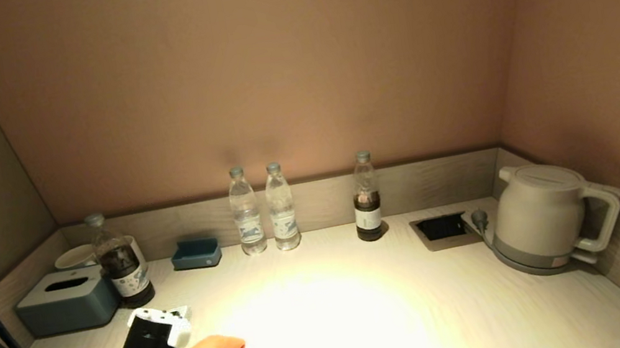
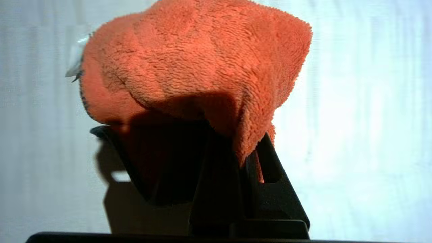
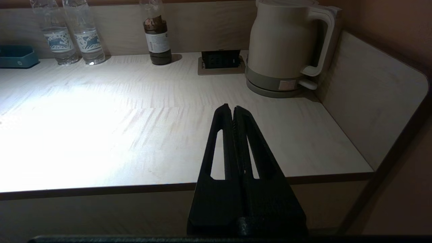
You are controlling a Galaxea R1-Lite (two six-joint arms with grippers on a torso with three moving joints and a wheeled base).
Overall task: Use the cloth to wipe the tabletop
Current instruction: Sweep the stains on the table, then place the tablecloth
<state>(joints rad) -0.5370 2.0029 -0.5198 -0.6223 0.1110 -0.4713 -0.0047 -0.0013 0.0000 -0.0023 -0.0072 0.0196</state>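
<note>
Already the left gripper (image 2: 236,148) was clamped on the fluffy orange cloth (image 2: 189,71) at the pale wooden tabletop's (image 1: 371,315) near-left corner, unwiped surface stretching rightward, while the right gripper (image 3: 233,111) hung closed and empty.

Orange fluffy cloth (image 2: 189,67) bunched on pale tabletop (image 1: 408,309).

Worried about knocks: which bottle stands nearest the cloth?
The dark-liquid bottle beside the tissue box, far left; the other three line the back wall.
</note>
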